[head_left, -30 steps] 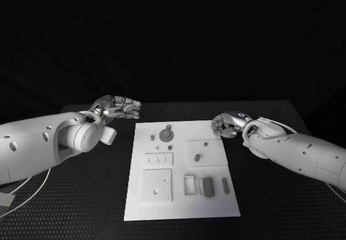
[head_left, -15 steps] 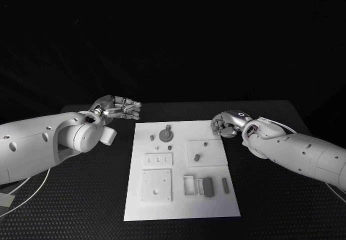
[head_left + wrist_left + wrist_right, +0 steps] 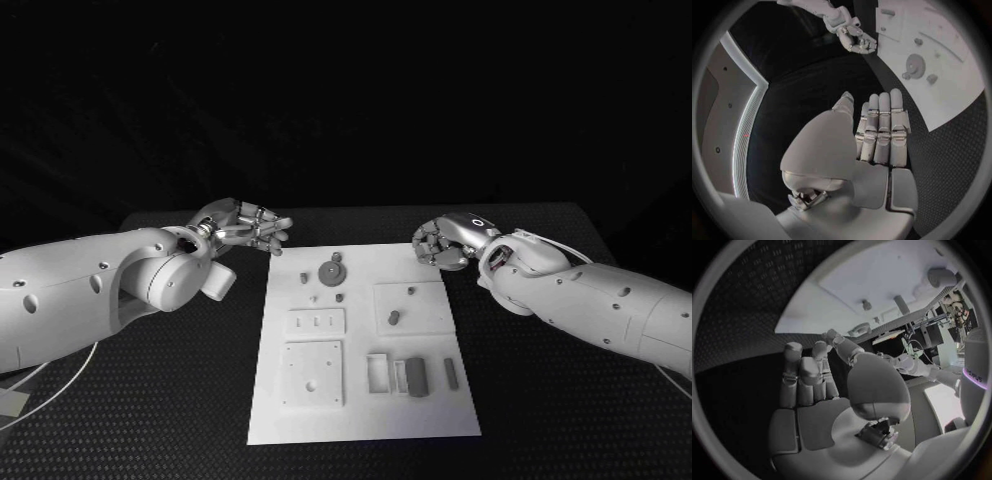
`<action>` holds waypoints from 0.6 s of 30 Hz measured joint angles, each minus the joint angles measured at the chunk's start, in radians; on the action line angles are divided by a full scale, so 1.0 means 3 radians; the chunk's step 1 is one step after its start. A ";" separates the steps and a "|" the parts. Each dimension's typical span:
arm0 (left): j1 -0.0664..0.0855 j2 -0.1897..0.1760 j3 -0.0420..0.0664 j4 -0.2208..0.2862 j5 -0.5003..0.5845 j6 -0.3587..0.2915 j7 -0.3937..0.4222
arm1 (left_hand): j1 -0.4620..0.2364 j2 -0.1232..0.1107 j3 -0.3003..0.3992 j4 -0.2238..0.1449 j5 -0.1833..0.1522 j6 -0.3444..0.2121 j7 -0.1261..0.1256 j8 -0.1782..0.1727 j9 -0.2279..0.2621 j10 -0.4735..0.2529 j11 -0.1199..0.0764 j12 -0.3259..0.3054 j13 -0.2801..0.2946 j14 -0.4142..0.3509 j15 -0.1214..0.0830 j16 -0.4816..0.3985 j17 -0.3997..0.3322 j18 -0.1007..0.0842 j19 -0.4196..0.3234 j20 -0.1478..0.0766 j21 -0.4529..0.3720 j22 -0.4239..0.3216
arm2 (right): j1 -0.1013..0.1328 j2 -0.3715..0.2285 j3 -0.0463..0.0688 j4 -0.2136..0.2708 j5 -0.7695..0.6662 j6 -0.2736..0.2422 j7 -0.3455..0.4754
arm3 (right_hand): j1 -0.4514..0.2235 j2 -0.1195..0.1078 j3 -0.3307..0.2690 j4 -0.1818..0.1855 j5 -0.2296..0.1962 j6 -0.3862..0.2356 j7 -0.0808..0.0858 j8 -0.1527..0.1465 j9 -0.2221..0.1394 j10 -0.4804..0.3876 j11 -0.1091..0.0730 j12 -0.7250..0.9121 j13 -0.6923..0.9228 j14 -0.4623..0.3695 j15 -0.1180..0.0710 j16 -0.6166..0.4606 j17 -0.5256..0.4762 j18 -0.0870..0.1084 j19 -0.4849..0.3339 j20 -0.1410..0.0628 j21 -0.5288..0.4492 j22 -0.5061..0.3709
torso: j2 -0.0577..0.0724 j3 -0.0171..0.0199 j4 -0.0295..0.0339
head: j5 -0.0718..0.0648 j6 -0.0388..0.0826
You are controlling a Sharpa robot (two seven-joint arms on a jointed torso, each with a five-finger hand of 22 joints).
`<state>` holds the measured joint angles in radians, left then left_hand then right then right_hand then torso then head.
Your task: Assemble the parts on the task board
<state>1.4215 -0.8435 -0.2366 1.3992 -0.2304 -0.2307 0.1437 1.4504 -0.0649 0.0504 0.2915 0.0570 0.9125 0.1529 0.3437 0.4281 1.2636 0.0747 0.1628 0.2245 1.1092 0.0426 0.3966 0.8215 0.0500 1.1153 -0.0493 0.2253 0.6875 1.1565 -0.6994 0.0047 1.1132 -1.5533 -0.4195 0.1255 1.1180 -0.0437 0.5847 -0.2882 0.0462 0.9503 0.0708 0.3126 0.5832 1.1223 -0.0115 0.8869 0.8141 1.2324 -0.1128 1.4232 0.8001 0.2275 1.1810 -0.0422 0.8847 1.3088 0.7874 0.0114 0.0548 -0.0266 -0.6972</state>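
Note:
The white task board (image 3: 361,400) lies lengthwise in the middle of the black table. Grey parts sit on it: a round gear (image 3: 333,270) near the far end, a small peg (image 3: 304,276), a peg on a square plate (image 3: 394,317), and two dark bars (image 3: 415,375) toward the near end. My left hand (image 3: 248,228) hovers off the board's far left corner with fingers partly open and nothing in it. My right hand (image 3: 447,243) hangs at the far right corner, fingers bent, holding nothing. The left wrist view has the left hand (image 3: 879,130) flat with straight fingers, the gear (image 3: 916,64) beyond.
Raised white plates (image 3: 315,372) and a slotted holder (image 3: 379,370) stand on the board's near half. Black textured table (image 3: 159,400) runs on both sides of the board. The right hand (image 3: 856,40) is seen across the board's corner in the left wrist view.
My left hand has shifted a little toward the board and its fingers have closed a little. My right hand has crept slightly up and inward toward the board's far right corner.

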 measured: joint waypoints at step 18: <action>-0.0042 0.0269 -0.0001 0.0201 -0.0268 0.0014 -0.0739 | -0.0214 -0.0074 -0.0043 0.0000 -0.0025 0.0088 -0.0038 -0.0075 -0.0025 -0.0206 -0.0143 0.0913 0.1061 -0.0079 -0.0248 0.1153 0.0616 -0.0024 0.0041 -0.0271 0.0691 0.0862 | 0.0106 0.0089 0.0010 0.0940 -0.0320 0.0072 -0.0697 | -0.0059 -0.0059 -0.0018 0.0018 0.0000 0.0007 -0.0007 0.0000 0.0001 -0.0013 -0.0012 0.0101 0.0103 0.0004 -0.0017 0.0000 0.0007 0.0017 0.0009 -0.0008 0.0000 0.0000 | -0.0066 -0.0019 -0.0040 | 0.0087 0.0054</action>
<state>1.4090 -0.7628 -0.2370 1.4596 -0.3107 -0.2264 -0.0781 1.3862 -0.0871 0.0374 0.2913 0.0495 0.9390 0.1413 0.3211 0.4207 1.2018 0.0316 0.4366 0.5428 1.0856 -0.0318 0.7425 1.0062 0.0428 1.1275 -0.1307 0.4327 0.9460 1.1882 -0.6726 0.0076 1.3952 -1.6493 -0.3979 -0.0837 1.1002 -0.0615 0.5793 -0.2828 0.0462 0.9523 0.0688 0.3125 0.5836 1.1184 -0.0150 0.9172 0.8450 1.2336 -0.1180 1.4232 0.8023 0.2327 1.1838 -0.0447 0.8847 1.3088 0.7675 0.0058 0.0429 -0.0004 -0.6810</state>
